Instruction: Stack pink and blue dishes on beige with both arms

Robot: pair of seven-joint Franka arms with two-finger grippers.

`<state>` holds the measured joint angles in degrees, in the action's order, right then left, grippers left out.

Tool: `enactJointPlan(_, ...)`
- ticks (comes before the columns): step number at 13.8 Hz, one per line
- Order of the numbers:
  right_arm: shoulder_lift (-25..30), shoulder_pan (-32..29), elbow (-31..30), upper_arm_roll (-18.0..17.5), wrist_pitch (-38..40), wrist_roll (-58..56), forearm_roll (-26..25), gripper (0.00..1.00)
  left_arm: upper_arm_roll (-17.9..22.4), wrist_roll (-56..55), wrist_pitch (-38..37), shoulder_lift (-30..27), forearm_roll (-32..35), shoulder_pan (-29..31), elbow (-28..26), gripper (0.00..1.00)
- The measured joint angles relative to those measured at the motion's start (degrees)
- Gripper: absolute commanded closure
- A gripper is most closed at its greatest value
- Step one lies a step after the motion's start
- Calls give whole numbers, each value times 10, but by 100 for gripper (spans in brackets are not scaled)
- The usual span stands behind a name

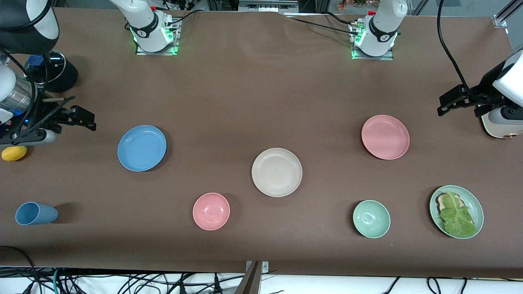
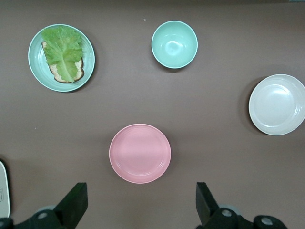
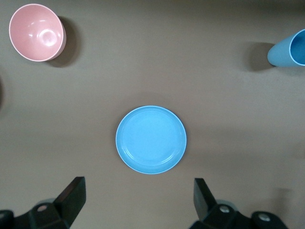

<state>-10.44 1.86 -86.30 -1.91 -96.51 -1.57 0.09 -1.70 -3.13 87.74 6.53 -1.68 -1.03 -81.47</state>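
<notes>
The beige plate (image 1: 276,172) lies mid-table. The pink plate (image 1: 385,136) lies toward the left arm's end, and the blue plate (image 1: 141,148) toward the right arm's end. All three lie flat and apart. My left gripper (image 1: 443,104) hangs open and empty in the air near the left arm's end of the table. Its wrist view shows the pink plate (image 2: 139,153) just ahead of the left gripper (image 2: 141,205), and the beige plate (image 2: 277,104) to one side. My right gripper (image 1: 83,114) hangs open and empty near the blue plate. In its wrist view the blue plate (image 3: 151,140) lies ahead of the right gripper (image 3: 138,200).
Nearer the front camera are a pink bowl (image 1: 211,211), a green bowl (image 1: 371,218), a green plate (image 1: 474,204) with lettuce on toast, and a blue cup (image 1: 36,213) on its side. A lemon (image 1: 14,153) lies under the right arm. A cream toaster (image 1: 500,122) stands under the left arm.
</notes>
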Motion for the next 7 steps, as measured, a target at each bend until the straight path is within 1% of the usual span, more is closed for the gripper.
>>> enactJointPlan(7,0,0,-3,0,0,4,3,0,1,0,0,2,0,0,0,0)
